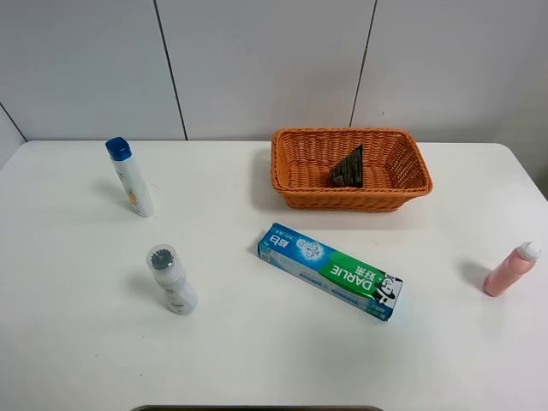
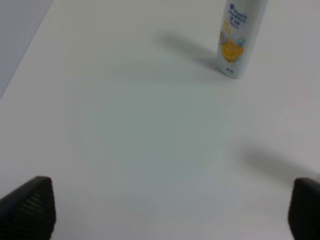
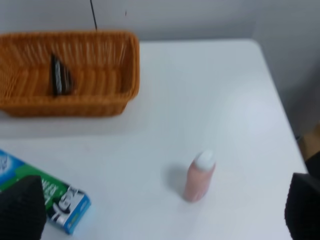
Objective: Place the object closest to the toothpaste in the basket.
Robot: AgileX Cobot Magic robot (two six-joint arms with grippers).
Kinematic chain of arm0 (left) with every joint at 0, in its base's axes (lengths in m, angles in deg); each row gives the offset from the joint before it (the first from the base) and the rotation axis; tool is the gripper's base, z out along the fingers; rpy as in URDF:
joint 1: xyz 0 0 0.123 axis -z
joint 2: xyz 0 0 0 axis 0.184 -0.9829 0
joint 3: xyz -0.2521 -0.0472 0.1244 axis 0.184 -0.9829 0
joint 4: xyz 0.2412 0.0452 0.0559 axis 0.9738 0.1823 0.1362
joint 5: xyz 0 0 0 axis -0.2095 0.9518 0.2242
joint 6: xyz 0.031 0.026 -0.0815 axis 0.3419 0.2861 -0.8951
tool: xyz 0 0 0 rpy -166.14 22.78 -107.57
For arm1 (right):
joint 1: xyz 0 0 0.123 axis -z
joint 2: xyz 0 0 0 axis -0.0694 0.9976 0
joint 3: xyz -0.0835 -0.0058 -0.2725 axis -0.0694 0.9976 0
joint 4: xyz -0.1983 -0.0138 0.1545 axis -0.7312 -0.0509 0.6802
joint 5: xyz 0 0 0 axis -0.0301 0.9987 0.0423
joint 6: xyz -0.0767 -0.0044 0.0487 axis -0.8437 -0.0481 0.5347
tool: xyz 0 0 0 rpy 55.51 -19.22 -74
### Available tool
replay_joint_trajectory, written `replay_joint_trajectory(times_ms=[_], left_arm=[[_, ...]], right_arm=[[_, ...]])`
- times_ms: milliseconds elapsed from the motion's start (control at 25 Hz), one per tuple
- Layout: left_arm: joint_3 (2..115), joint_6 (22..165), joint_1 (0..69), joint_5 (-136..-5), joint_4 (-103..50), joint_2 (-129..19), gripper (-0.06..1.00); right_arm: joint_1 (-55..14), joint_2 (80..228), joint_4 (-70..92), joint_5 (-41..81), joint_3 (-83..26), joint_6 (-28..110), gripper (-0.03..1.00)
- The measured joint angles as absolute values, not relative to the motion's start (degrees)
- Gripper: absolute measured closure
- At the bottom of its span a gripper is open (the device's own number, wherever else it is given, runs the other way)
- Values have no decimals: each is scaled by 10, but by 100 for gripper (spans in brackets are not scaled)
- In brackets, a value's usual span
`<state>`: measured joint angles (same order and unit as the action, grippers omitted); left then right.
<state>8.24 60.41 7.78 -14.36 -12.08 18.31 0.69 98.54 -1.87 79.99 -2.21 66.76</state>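
Left pincer (image 2: 172,205) released, jaws wide, nothing between; blue-capped bottle (image 2: 237,40) upright well ahead of it. Grey-capped bottle (image 1: 173,281) upright off one end of the toothpaste (image 1: 330,270), pink bottle (image 3: 199,177) off the other, about equally near; hard to rank. Dark wedge (image 1: 348,168) already inside the basket (image 1: 351,202). Right pincer (image 3: 162,205) released too, fully spread, with the pink bottle upright just ahead, apart from both tips. Probably light, stiff plastic, smooth and easily tipped; best gripped mid-body, below the white cap. Open table (image 1: 257,342) all around it, table edge near on the outer side, basket wall to clear farther ahead and inward.
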Motion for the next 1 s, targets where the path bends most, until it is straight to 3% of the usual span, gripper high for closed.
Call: replay_joint_trajectory(times_ms=[400,1000], left_arm=[[82,604,78,-144,-121,183,0],[82,604,78,-144,-121,183,0]], right_arm=[[29,868,21,753,139,668,-2],[29,806,21,722,225,654,-2]])
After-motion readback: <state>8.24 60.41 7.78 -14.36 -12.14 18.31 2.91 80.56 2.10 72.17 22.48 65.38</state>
